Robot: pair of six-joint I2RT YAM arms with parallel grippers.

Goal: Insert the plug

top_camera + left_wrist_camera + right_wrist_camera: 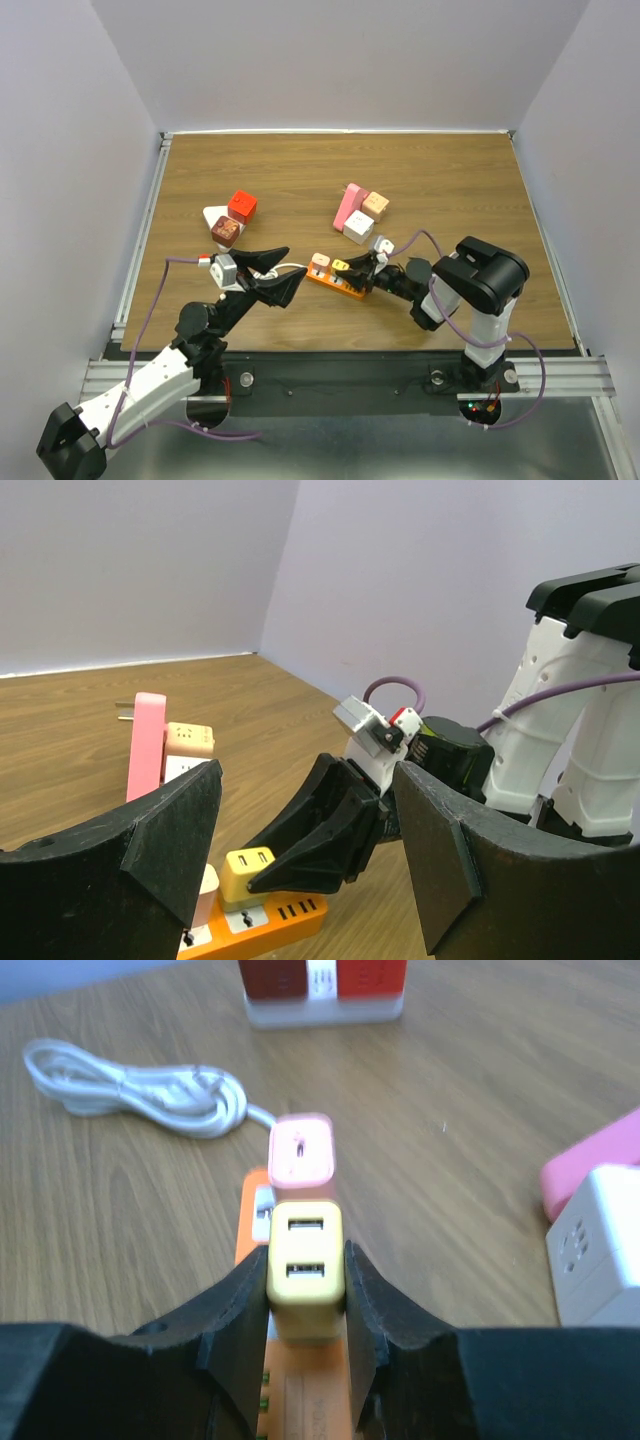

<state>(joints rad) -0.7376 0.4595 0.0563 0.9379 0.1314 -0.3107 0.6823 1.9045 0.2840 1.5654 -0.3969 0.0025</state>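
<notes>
Right wrist view: my right fingers point(237, 1305) are clamped on the yellow plug point(305, 1265), one pad on each side, its two USB ports facing the lens. The plug stands on the orange power strip point(300, 1390). Whether the prongs are fully home, I cannot tell. A pink plug point(301, 1150) sits in the strip just beyond it. A coiled white cable point(140, 1090) lies on the counter point(450, 1110), up and to the left.

Top view adds what the wrist misses. My left fingers point(280, 290) are spread wide with nothing in them, tips near the strip's far-left end. Two clusters of small blocks sit farther back, one with a red cube point(242, 206), the other with a pink slab point(347, 206).

Left wrist view gives the side profile: the yellow plug is upright on the strip, with the right fingers angled down onto it.

Counter: brown wood grain, with a metal rail point(140, 250) along its left edge. Walls point(350, 60): plain, pale lilac-grey.
</notes>
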